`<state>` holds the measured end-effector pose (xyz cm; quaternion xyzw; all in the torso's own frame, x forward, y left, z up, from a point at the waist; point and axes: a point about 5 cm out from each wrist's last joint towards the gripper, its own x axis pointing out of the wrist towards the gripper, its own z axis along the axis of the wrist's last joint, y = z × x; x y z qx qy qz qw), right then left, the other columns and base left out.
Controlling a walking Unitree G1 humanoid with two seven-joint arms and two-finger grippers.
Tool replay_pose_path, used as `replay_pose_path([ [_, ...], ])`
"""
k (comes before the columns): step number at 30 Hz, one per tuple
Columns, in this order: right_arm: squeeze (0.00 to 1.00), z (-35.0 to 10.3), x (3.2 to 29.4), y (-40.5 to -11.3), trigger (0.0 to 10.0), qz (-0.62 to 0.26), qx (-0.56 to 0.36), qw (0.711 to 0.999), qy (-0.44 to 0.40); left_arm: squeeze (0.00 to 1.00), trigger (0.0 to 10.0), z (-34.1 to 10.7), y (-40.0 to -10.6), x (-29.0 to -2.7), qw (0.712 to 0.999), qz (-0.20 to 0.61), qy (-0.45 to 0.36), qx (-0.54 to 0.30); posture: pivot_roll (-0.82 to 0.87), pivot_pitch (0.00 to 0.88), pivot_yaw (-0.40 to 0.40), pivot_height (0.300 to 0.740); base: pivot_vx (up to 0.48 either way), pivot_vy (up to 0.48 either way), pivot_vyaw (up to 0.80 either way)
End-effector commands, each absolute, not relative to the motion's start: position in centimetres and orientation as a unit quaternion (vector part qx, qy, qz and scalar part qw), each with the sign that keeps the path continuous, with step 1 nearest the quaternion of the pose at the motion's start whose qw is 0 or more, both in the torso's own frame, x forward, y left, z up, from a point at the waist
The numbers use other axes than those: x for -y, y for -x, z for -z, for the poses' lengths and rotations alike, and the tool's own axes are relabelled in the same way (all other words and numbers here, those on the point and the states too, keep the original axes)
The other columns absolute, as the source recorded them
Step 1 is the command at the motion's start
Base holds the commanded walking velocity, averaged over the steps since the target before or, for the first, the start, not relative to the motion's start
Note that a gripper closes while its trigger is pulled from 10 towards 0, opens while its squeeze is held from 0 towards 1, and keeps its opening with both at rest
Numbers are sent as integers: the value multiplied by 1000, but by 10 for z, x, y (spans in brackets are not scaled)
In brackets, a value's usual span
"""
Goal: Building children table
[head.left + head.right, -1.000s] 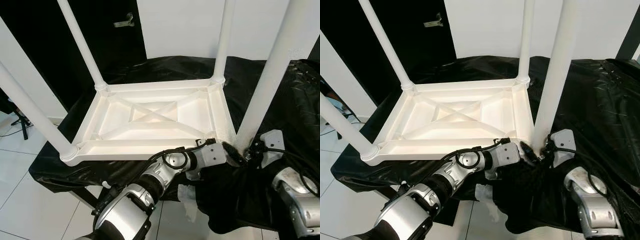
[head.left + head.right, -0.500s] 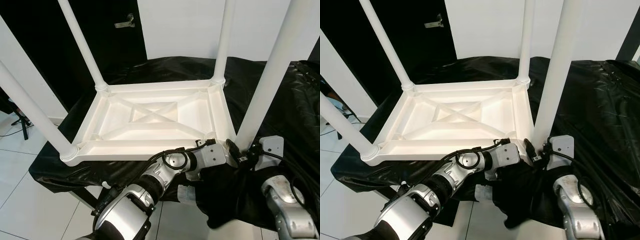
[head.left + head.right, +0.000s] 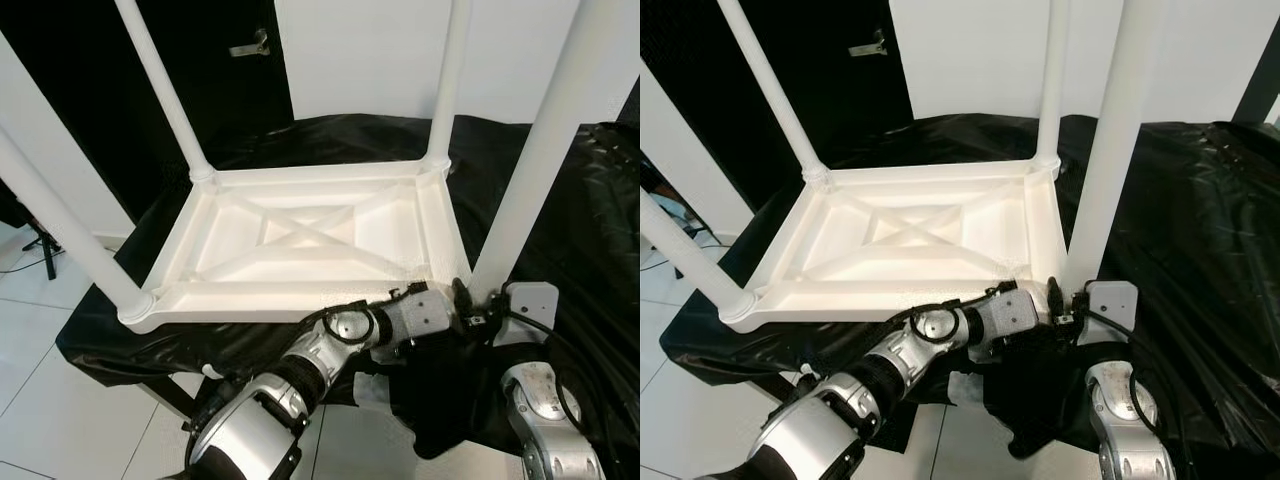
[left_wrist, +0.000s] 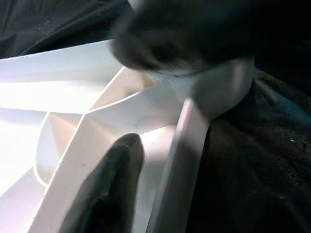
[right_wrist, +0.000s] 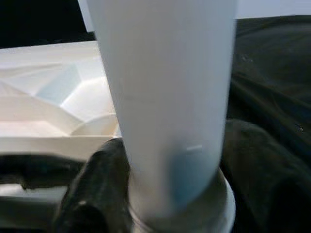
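Observation:
The white children's table lies upside down, its ribbed tabletop (image 3: 300, 235) on a black-draped surface, with all legs standing up. My left gripper (image 3: 448, 298) is at the tabletop's near right corner, open astride the rim (image 4: 194, 121), one finger (image 4: 109, 189) lying inside the tabletop. My right gripper (image 3: 482, 310) is at the foot of the near right leg (image 3: 530, 170), shut around it. In the right wrist view the leg (image 5: 165, 107) stands between the fingers (image 5: 97, 184), just above its socket collar.
Black cloth (image 3: 590, 220) covers the support and hangs over its front edge. White floor tiles (image 3: 40, 390) lie at the lower left. A dark door with a handle (image 3: 248, 42) stands behind, and a tripod foot (image 3: 40, 245) at far left.
My right forearm has swung in towards my body and to the left, with its gripper staying at the leg's foot. The left gripper stays at the corner. The table has not moved.

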<state>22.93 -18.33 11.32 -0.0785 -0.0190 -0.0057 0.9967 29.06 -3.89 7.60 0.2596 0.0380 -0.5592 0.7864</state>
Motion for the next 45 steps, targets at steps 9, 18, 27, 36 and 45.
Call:
replay_pose_path([
  [9, 0, -118, 198, -223, 10000, 47, 15, 994, 99, 0, 10000, -65, -275, 42, 813, 560, -151, -51, 29, 0, 76, 740, 0, 0, 0],
  [18, 0, -117, 204, -202, 10000, 67, -2, 993, 100, 0, 10000, -76, -273, 34, 810, 582, -69, -29, 19, 0, 84, 740, 0, 0, 0],
  [27, 0, -115, 208, -177, 10000, 65, -28, 993, 95, 0, 10000, -88, -278, 9, 810, 587, -3, -8, 10, 0, 90, 740, 0, 0, 0],
  [36, 0, -119, 203, -173, 10000, 42, -25, 994, 93, 0, 10000, -87, -284, -7, 816, 576, -47, 3, 16, 0, 85, 740, 0, 0, 0],
  [45, 0, -125, 204, -170, 10000, 38, -17, 995, 87, 0, 10000, -81, -283, -32, 811, 579, -87, -15, 17, 0, 86, 740, 0, 0, 0],
])
